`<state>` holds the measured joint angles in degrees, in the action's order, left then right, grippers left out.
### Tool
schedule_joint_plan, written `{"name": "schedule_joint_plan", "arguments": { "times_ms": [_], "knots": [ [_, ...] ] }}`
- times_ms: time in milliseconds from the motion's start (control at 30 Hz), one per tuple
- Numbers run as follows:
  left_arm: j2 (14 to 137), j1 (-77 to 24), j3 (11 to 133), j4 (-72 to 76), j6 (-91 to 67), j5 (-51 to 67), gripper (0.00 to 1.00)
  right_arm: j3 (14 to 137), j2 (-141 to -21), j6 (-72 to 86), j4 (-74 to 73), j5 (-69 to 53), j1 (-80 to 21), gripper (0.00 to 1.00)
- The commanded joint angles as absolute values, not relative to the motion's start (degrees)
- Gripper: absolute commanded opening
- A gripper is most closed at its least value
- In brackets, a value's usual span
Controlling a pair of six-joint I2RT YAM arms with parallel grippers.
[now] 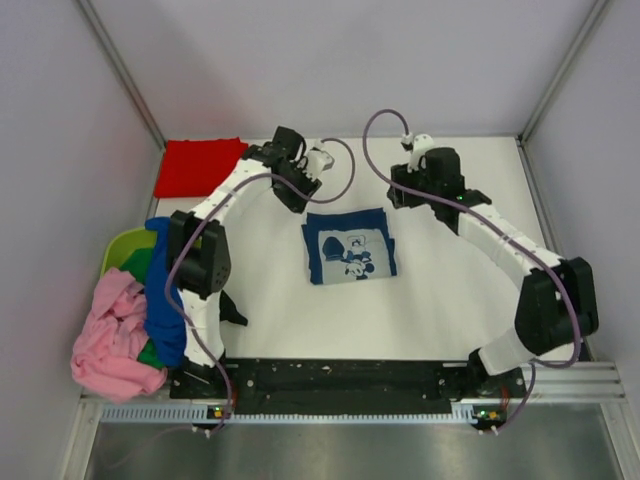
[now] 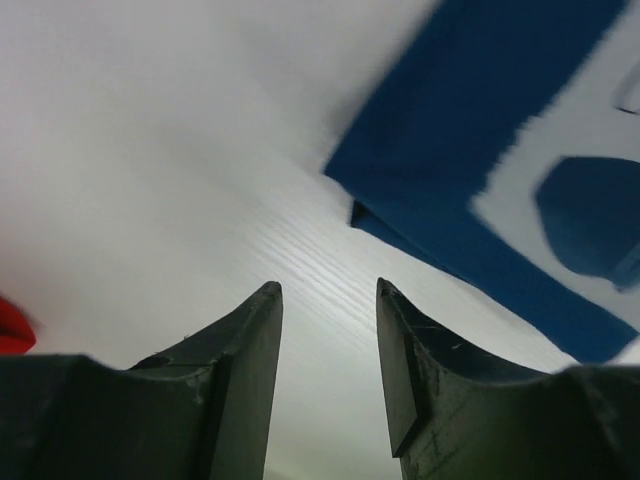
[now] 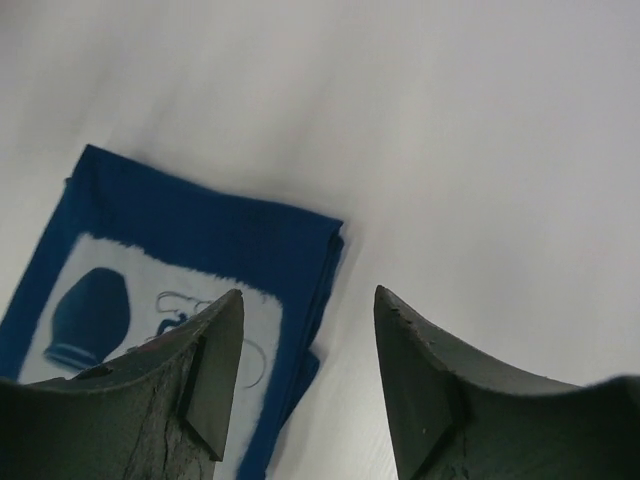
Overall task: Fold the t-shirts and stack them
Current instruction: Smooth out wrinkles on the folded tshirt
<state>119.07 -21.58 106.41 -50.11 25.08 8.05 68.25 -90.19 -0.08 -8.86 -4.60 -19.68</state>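
Note:
The navy blue t-shirt with the pale mouse print (image 1: 349,246) lies folded in a neat square mid-table. It shows in the left wrist view (image 2: 470,150) and the right wrist view (image 3: 200,240). A folded red t-shirt (image 1: 198,165) lies at the back left. My left gripper (image 1: 297,195) hovers open and empty just beyond the navy shirt's far left corner. My right gripper (image 1: 405,197) hovers open and empty beyond its far right corner. Pink (image 1: 112,340), royal blue (image 1: 165,300) and green (image 1: 140,262) t-shirts are heaped in and over the basket at the left.
A lime green plastic basket (image 1: 122,247) stands at the table's left edge. White walls with metal posts enclose the table on three sides. The black rail (image 1: 340,378) with both arm bases runs along the near edge.

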Motion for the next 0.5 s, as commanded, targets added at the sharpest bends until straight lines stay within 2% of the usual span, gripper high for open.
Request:
{"name": "schedule_joint_plan", "arguments": {
  "times_ms": [0,233,333,467],
  "knots": [
    [108.47,-26.80,97.67,-49.22,27.33,19.51,0.48,61.62,-84.55,11.41,-13.96,-10.89,-19.34,0.54],
    [104.06,-33.04,85.71,-47.03,29.79,17.85,0.48,58.10,-90.43,17.75,-16.70,-14.41,-19.25,0.51],
    [104.85,-33.31,84.46,-46.93,29.53,15.91,0.49,58.88,-94.73,18.90,-16.17,-14.68,-19.16,0.47],
    [103.45,-33.14,83.06,-48.25,30.32,15.47,0.48,65.10,-103.86,18.63,-16.26,-15.03,-19.07,0.29]
  ]
}}
